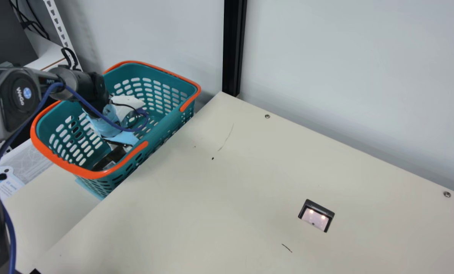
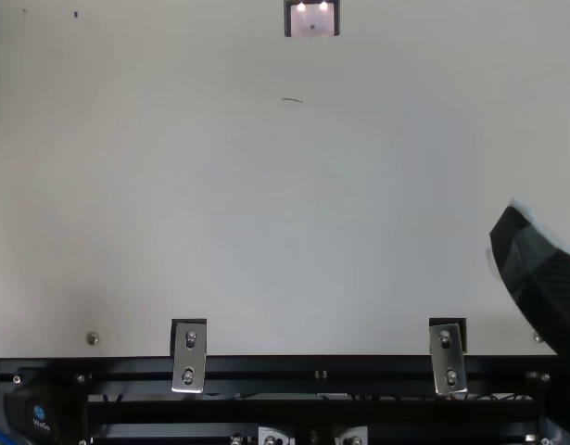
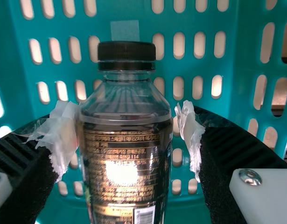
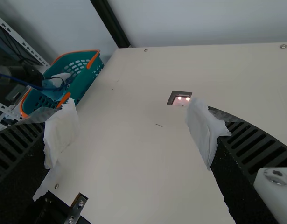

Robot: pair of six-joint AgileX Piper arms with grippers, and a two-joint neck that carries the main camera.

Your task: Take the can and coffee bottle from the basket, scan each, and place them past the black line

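Cream table (image 1: 219,213), pale wall (image 1: 345,68) behind, black post (image 1: 233,45) at the corner. Lit scanner (image 1: 316,216) on the tabletop. The teal basket (image 1: 166,121), orange handles, sits just beside the table edge. Your left gripper (image 1: 107,121) is down in it, fingers apart, one each side of the black-capped coffee bottle (image 3: 127,154); can't tell if either touches. So the bottle's in the basket, between your fingertips. Your right gripper (image 2: 530,246) is over the table, fingers wide apart, white wrap (image 4: 204,128) on the tips.
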